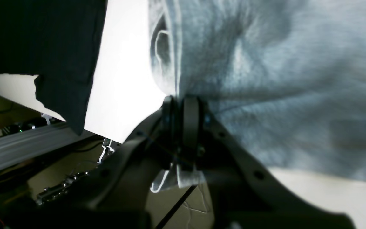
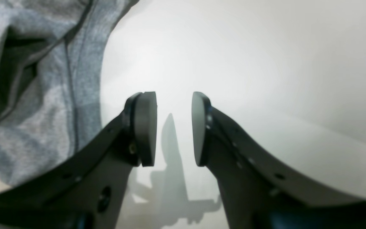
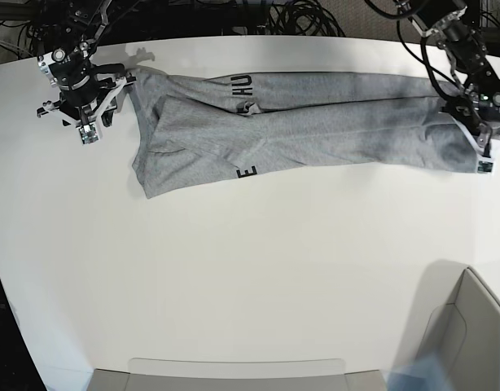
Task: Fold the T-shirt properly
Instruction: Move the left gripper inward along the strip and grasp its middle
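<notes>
T-shirt (image 3: 299, 122) fabric lay stretched in a long, rumpled band across the far part of the white tabletop (image 3: 250, 277), doubled lengthwise, with fragments of black lettering showing at two folded edges. We found the left gripper (image 1: 183, 127) clamped on the T-shirt's hem end, a tuft of grey cloth pinched between its pads. We found the right gripper (image 2: 173, 127) just beside the T-shirt's opposite end, jaws apart and holding nothing, bare tabletop visible between them. A dark garment (image 1: 43, 57) hung over the tabletop's edge, beyond the T-shirt. We judged the task partly done: a lengthwise fold existed but untidily; smoothing and crosswise folds remained.
</notes>
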{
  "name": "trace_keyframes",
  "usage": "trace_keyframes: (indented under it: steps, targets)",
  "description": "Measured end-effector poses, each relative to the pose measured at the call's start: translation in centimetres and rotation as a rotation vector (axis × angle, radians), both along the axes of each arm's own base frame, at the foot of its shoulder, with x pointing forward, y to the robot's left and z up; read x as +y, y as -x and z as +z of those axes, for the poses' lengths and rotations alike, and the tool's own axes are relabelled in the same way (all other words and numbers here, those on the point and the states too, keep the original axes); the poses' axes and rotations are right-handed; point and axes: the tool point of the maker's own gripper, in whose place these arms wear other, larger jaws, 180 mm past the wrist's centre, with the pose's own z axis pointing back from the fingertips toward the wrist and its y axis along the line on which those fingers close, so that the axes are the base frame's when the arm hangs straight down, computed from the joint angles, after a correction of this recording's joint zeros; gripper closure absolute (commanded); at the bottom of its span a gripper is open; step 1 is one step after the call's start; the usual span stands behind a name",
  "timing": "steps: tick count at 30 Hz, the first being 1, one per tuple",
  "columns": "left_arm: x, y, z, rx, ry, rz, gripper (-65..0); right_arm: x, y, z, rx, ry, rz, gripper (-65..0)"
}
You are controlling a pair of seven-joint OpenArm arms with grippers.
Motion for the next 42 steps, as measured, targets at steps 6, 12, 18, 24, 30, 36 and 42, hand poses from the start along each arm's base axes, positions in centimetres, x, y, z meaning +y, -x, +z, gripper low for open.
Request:
trace_keyframes:
  steps: [6, 12, 18, 24, 30, 36, 42]
  targets:
    - [-8.5, 0.2, -3.1, 0.039, 0.118, -0.166, 0.0, 0.3, -0.1, 0.0, 0.002, 0.0, 0.013, -18.9]
    - [-10.7, 0.1, -4.0, 0.034, 0.175, -0.159, 0.0, 1.1, -0.4, 0.0, -0.005, -0.015, 0.029, -18.9]
    - [-17.3, -1.3, -5.3, 0.046, 0.272, -0.304, 0.0, 1.0, -0.4, 0.0, -0.003, -0.01, 0.028, -18.9]
    - [-22.0, -2.1, -5.5, 0.035, 0.348, -0.388, 0.0, 1.0, -0.4, 0.0, -0.002, -0.01, 0.028, -18.9]
    - [-25.6, -2.6, -5.4, 0.041, 0.379, -0.495, 0.0, 1.0, -0.3, -0.1, -0.002, -0.01, 0.028, -18.9]
    - [-27.0, -2.7, -5.3, 0.042, 0.389, -0.541, 0.0, 1.0, -0.4, 0.0, -0.002, -0.01, 0.028, -18.9]
    - [-28.5, -2.5, -5.5, 0.06, 0.402, -0.587, 0.0, 1.0, -0.3, -0.1, -0.002, -0.009, 0.028, -18.9]
